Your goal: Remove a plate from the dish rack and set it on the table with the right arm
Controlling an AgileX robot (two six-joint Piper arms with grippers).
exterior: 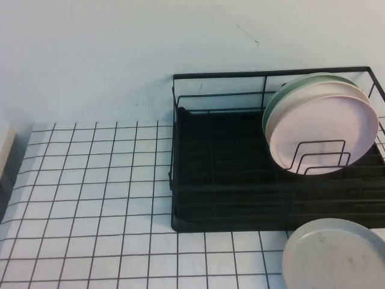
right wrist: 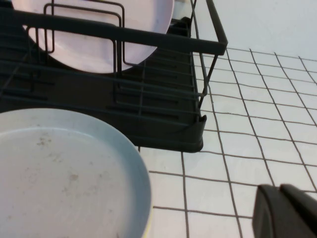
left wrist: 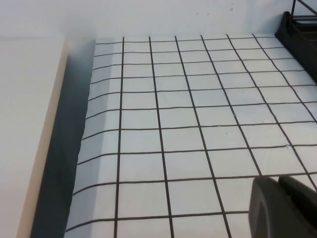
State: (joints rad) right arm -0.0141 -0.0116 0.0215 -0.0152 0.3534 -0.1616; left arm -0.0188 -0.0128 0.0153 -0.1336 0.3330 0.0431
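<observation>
The plate (exterior: 325, 133) stands upright in the dish rack (exterior: 228, 174) at the surface's (exterior: 90, 180) far right, wire loops before it, a green-rimmed plate (exterior: 283, 96) behind. A grey plate (exterior: 337, 256) lies at the near right corner. Each gripper shows only a dark corner in its wrist view, left gripper (left wrist: 285, 208) and right gripper (right wrist: 287, 213); whether their jaws are apart, I cannot tell.

Soft, even light fills all three views with a cool bluish cast. The white table (exterior: 90, 198) reads bright without glare. The dish rack (exterior: 228, 174) stays a dense black mass at centre right, its base detail lost in darkness. The pink plate (exterior: 322, 129) shows only a gentle shadow under its rim. In the left wrist view a dark shadow band runs down the left side. The left gripper (left wrist: 285, 208) and the right gripper (right wrist: 287, 213) sit blurred in the lower right corners.
</observation>
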